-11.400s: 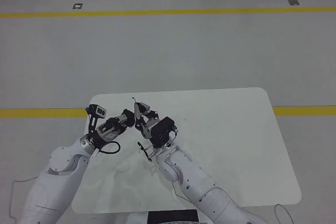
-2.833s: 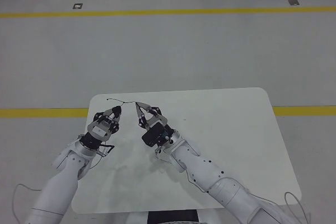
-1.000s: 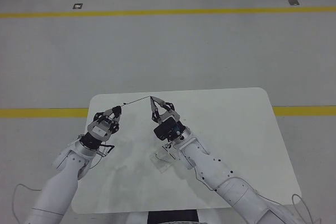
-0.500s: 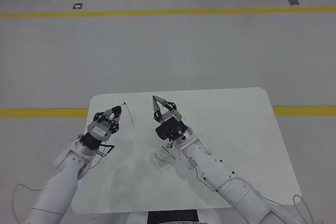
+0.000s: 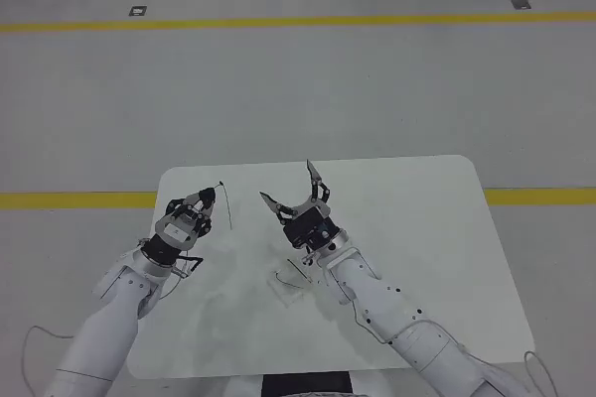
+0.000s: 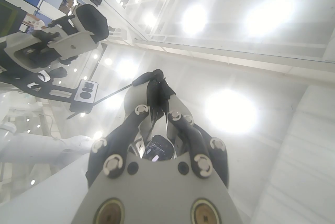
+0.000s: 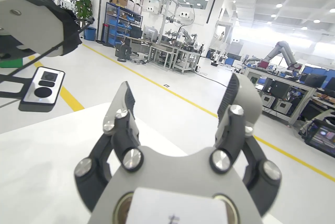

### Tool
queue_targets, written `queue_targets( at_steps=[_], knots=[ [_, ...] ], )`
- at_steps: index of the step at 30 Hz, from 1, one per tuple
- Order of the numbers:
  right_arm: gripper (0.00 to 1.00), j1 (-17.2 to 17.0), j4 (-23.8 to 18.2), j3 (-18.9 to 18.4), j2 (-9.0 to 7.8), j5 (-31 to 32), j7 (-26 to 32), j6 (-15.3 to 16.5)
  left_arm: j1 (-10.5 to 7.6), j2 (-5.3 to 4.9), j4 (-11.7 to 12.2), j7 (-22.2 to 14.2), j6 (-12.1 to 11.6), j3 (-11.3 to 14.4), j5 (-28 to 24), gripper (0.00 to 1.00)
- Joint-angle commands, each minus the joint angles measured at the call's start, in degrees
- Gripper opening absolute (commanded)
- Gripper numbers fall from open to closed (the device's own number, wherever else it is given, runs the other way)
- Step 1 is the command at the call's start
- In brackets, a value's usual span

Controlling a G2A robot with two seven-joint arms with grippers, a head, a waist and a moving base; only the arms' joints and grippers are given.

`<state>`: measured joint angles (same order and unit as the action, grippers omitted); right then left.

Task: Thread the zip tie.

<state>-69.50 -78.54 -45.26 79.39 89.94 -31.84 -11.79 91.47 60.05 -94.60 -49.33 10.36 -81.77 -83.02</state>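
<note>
Jaws of the left gripper (image 5: 203, 200) are being clamped on one end of the thin black plastic zip tie (image 5: 226, 206), strap being held out over the white rounded table (image 5: 427, 248). Jaws of the right gripper (image 5: 288, 184) are being held spread wide, empty, near the strap, not touching.

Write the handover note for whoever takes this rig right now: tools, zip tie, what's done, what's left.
Left tool: shut on the zip tie, held above the white table; the rest of the strap hangs free.
Right tool: open and empty, raised beside the left one, not touching the tie.
Done: the tie is off the table and gripped at one end.
Left: no closed loop is visible, so the tail probably has yet to go through the head. The right tool would likely need to take the free end first.
</note>
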Motion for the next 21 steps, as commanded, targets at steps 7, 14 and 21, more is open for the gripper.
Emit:
queue_targets(
  at_steps=[7,14,21],
  knots=[
    [1.0,-1.06,-0.68,-1.61,-0.21,-0.6,0.82,0.15,-0.12,0.08,-0.32,0.48,0.26,0.27,-0.4,0.0],
    [1.0,-5.34,-3.63,-9.12,-2.29,-3.5,-0.08,9.37,-0.41,-0.11,-0.68,-2.29,5.34,0.13,0.84,0.0],
    [1.0,-10.15,-8.32,-15.9,-4.19,-5.8,1.37,17.86,-0.98,-0.3,-0.84,-5.11,9.12,0.81,3.41,0.0]
  ],
)
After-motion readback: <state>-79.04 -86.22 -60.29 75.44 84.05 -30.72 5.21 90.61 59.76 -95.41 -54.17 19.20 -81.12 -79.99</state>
